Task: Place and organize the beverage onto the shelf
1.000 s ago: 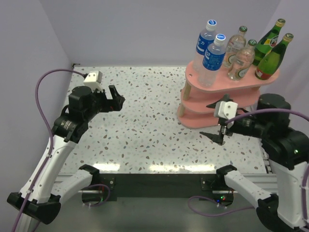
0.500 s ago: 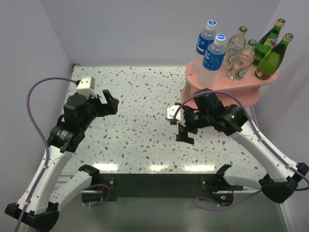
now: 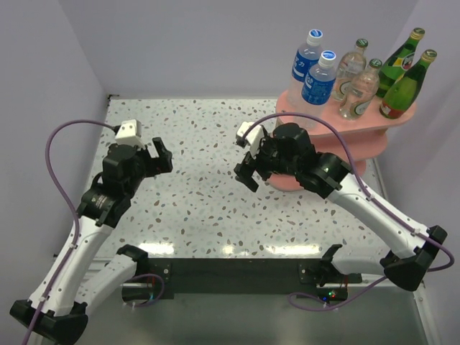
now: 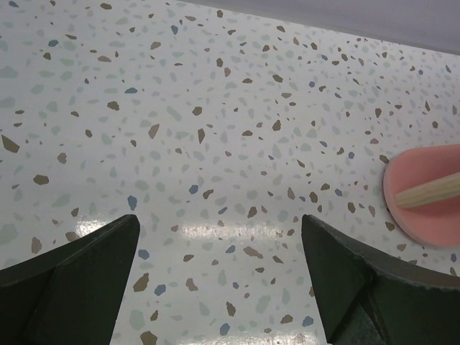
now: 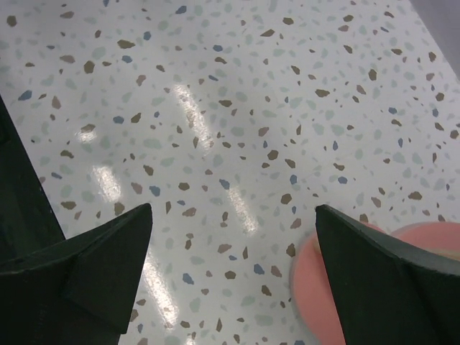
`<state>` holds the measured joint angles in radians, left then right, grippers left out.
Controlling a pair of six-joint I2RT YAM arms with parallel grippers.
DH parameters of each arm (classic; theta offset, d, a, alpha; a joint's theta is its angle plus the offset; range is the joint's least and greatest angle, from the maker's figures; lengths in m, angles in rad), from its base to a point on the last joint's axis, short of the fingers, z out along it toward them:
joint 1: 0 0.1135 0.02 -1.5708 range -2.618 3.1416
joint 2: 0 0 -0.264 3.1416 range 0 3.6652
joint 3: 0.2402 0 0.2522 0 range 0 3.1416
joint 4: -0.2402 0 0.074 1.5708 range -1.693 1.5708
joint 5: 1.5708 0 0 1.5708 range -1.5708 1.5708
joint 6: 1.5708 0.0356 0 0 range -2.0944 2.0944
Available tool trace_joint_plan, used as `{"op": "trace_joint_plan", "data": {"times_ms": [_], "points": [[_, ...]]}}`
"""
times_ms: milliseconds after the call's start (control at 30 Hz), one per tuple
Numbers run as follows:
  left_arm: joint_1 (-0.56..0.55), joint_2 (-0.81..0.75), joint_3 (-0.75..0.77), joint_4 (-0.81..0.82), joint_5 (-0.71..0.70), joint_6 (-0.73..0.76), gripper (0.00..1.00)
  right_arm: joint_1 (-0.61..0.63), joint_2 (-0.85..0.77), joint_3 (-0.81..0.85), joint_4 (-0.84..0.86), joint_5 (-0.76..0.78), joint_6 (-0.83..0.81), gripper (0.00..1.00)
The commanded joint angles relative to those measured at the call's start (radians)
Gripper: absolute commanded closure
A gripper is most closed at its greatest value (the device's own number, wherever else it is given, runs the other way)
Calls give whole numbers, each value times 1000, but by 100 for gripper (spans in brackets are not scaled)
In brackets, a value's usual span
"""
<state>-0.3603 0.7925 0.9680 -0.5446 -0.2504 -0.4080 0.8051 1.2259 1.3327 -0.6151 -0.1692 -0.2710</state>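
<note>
The pink shelf (image 3: 345, 129) stands at the table's far right. Its top tier carries the beverage: two blue-labelled bottles (image 3: 318, 80), two clear bottles with green caps (image 3: 361, 92) and two dark green bottles (image 3: 406, 88), all upright. My right gripper (image 3: 248, 169) hangs open and holds nothing, over the table just left of the shelf. In the right wrist view, the right gripper (image 5: 233, 266) has the shelf's pink edge (image 5: 323, 287) beside its right finger. My left gripper (image 3: 162, 154) is open over the table's left part. In the left wrist view, between the left gripper's (image 4: 219, 280) fingers there is only table.
A pink shelf foot (image 4: 424, 212) with a wooden post (image 4: 431, 192) shows at the right of the left wrist view. Purple walls close the table in on the left, back and right. The right arm's forearm (image 3: 359, 198) crosses in front of the shelf's lower tiers.
My right arm has swung from in front of the shelf leftward over the table's middle. The left gripper has drawn back slightly. Both stay open and the bottles have not moved.
</note>
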Motion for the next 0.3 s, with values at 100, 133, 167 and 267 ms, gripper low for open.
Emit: {"op": "trace_joint_plan", "data": {"times_ms": [100, 133, 167, 267], "points": [[4, -6, -11, 69, -44, 5, 0, 3, -29, 14, 94, 83, 153, 1], [4, -3, -11, 71, -44, 5, 0, 3, -34, 11, 97, 82, 154, 1], [4, -3, -11, 74, -41, 6, 0, 2, -37, 5, 100, 82, 154, 1], [4, -1, -14, 81, -36, 5, 0, 3, -43, -7, 110, 85, 155, 1]]}}
